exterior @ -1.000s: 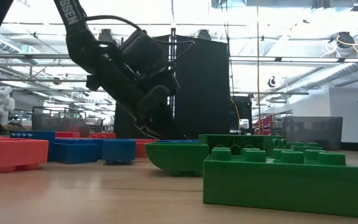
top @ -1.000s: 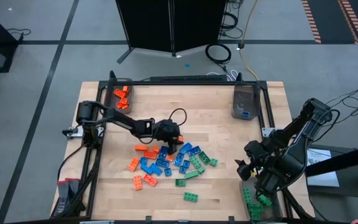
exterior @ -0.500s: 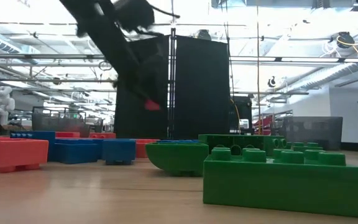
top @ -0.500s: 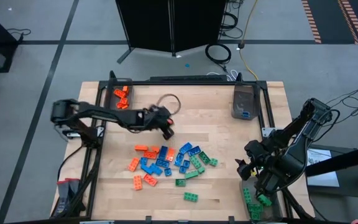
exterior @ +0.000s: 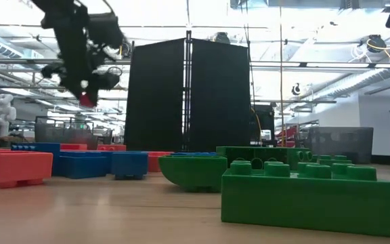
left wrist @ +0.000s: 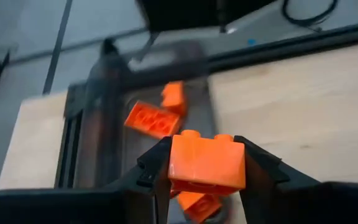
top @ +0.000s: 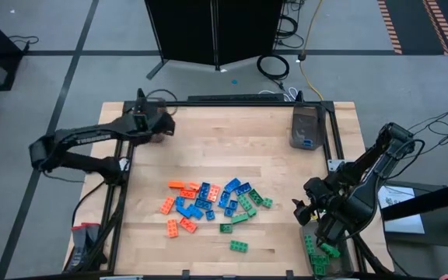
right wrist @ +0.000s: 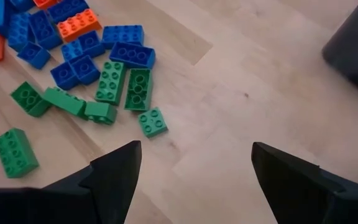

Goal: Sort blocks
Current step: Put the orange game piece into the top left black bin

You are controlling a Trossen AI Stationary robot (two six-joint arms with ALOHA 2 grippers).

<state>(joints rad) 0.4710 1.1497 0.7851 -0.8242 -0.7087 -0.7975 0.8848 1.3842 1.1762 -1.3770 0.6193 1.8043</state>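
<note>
Orange brick (left wrist: 206,163) sits pinched in the left pincer (left wrist: 205,177), right above the bin (left wrist: 113,146) holding more orange bricks. Right pincer (right wrist: 194,180) hangs spread wide over the bench (right wrist: 241,99), near the green bricks (right wrist: 126,87).

A pale wooden table (top: 232,132) edged by a dark frame carries a loose cluster of orange, blue and green blocks (top: 212,204) near its middle. Three grey bins rest on it: one (top: 152,123) at the far left corner, one (top: 305,128) far right, one (top: 316,253) near right.
</note>
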